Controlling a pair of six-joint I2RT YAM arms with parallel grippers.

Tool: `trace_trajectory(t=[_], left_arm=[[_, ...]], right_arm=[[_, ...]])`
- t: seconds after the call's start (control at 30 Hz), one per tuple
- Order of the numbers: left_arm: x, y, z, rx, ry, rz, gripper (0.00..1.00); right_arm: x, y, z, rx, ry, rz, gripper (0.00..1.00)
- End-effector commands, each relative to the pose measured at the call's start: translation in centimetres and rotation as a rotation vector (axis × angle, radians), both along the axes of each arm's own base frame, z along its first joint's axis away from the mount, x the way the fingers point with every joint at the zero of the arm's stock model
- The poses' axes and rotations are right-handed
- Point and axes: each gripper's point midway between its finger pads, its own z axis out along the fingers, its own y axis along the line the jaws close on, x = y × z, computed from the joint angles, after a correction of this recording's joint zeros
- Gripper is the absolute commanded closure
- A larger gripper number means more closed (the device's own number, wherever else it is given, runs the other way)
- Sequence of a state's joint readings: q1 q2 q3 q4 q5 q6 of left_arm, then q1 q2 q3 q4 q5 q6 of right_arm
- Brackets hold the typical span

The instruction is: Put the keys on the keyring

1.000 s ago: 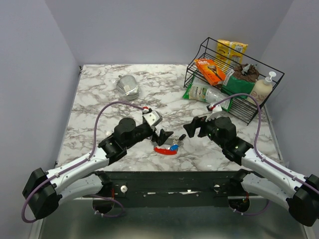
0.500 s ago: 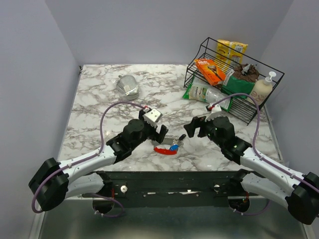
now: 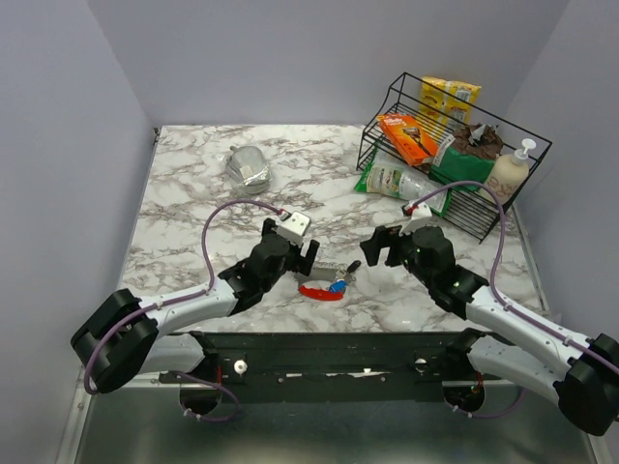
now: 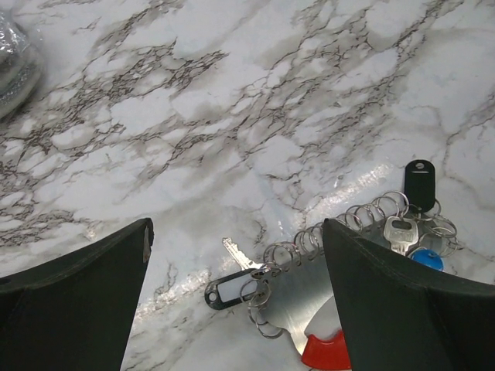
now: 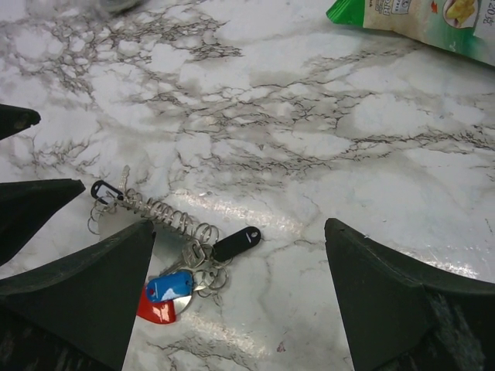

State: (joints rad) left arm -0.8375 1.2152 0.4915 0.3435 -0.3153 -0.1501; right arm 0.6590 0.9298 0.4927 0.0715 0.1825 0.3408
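The keyring lies flat on the marble between my two grippers: a chain of silver rings on a metal plate, with a curved red handle and a blue tag. One black key piece with a light centre lies at the chain's near end, beside a silver key. A second black piece lies at the other end, touching the rings. My left gripper hangs open just left of the ring, nothing between its fingers. Just right of it, my right gripper is open and empty too.
A black wire basket at the back right holds snack packs and a soap bottle. A green bag leans out of its front. A crumpled foil wrapper lies at the back left.
My left gripper has drawn back a little from over the keyring, and its arm has swung lower and to the right. The right gripper has opened slightly wider.
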Motion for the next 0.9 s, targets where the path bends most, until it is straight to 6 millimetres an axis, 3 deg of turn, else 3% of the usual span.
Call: trace_trajectory(t=[0.0, 0.17, 0.5, 0.7, 0.87], left_arm=[[1.6, 1.9, 0.1, -0.010, -0.034, 0.144, 0.01], [2.4, 3.4, -0.5, -0.024, 0.007, 0.231, 0.01], [3.9, 9.5, -1.0, -0.087, 0.090, 0.504, 0.01], [3.4, 14.1, 0.4, -0.203, 0.057, 0.719, 0.01], [2.1, 17.4, 2.8, -0.286, -0.028, 0.870, 0.01]], right_arm=[[1.1, -1.6, -0.3, -0.027, 0.003, -0.111, 0.01], [1.5, -2.6, -0.3, -0.048, 0.005, -0.173, 0.00], [1.8, -3.5, -0.3, -0.074, 0.002, -0.223, 0.00], [2.0, -4.1, -0.1, -0.082, -0.007, -0.254, 0.00], [2.1, -5.0, 0.7, -0.069, -0.031, -0.297, 0.00]])
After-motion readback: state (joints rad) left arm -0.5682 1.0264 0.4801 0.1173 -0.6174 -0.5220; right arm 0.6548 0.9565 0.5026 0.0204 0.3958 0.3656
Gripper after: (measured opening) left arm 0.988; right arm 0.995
